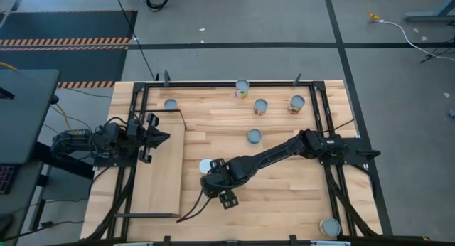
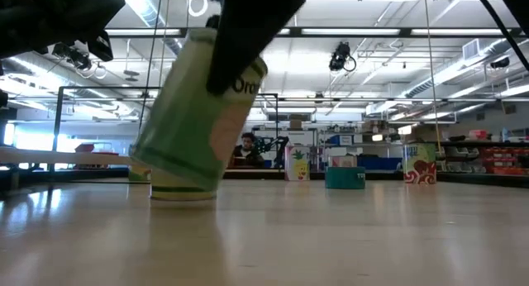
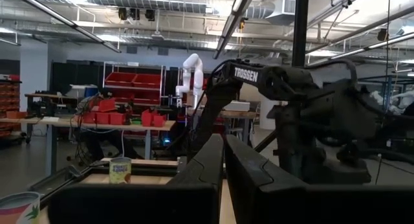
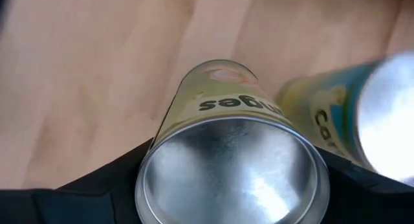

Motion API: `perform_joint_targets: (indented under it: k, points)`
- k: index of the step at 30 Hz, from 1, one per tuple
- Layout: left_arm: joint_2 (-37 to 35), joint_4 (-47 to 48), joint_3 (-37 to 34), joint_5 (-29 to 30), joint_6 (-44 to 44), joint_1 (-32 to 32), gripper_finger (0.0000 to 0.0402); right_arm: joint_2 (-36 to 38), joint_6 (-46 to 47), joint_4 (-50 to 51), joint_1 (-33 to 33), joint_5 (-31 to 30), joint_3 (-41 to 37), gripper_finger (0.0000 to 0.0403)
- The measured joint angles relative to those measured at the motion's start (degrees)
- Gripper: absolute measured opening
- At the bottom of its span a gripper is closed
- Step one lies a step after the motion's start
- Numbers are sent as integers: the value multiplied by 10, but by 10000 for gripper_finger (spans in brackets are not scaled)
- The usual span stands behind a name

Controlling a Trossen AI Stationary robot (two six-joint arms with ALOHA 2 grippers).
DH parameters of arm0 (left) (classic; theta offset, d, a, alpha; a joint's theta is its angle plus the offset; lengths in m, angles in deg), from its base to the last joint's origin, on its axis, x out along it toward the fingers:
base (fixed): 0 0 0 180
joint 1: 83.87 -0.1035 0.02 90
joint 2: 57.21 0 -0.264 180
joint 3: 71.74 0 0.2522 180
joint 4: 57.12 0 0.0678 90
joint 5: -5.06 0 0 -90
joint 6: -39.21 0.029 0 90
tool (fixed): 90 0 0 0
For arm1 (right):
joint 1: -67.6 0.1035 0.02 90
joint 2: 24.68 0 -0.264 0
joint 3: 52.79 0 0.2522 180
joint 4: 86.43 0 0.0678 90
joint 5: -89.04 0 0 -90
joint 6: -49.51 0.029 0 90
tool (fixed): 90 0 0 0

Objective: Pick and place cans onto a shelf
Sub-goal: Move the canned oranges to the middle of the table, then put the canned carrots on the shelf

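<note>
We hold the tilted, green-labelled tin can point(image 4: 229, 153) clenched in the right gripper point(image 1: 215, 176); the pale wood shelf point(image 1: 160, 176) lies at nine o'clock.

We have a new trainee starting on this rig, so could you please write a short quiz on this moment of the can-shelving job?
1. True or false: at least one can already stands on the shelf.
2. Which arm's gripper is closed on a can? A) left B) right C) neither
3. In a word, how does the gripped can sit: upright or tilted?

Key
1. False: no can is on the shelf.
2. B: the right gripper clamps the gripped can, while the left gripper is shut on nothing at the shelf's edge.
3. Tilted, as the low view shows.
</note>
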Motion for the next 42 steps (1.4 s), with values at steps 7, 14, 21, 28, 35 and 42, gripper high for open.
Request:
perform_joint_targets:
  k: [7, 14, 21, 28, 35, 42]
  points:
    - [0, 0, 0, 0, 0, 0, 23, -1, -47, -29, -3, 24, -22, 323]
    - [0, 0, 0, 0, 0, 0, 23, -1, -84, -27, -13, 28, -22, 341]
    - [0, -20, 0, 0, -58, 0, 23, 0, -117, -62, -15, 39, -22, 363]
    - [3, -3, 0, -16, -121, 1, 23, 52, -137, -23, -15, 48, -19, 365]
    - [83, -7, 0, 34, -166, 3, 11, 169, -87, -29, -36, 18, -167, 364]
    - [240, -152, 8, 39, -192, 50, 5, 272, 0, -99, -34, -90, -365, 364]
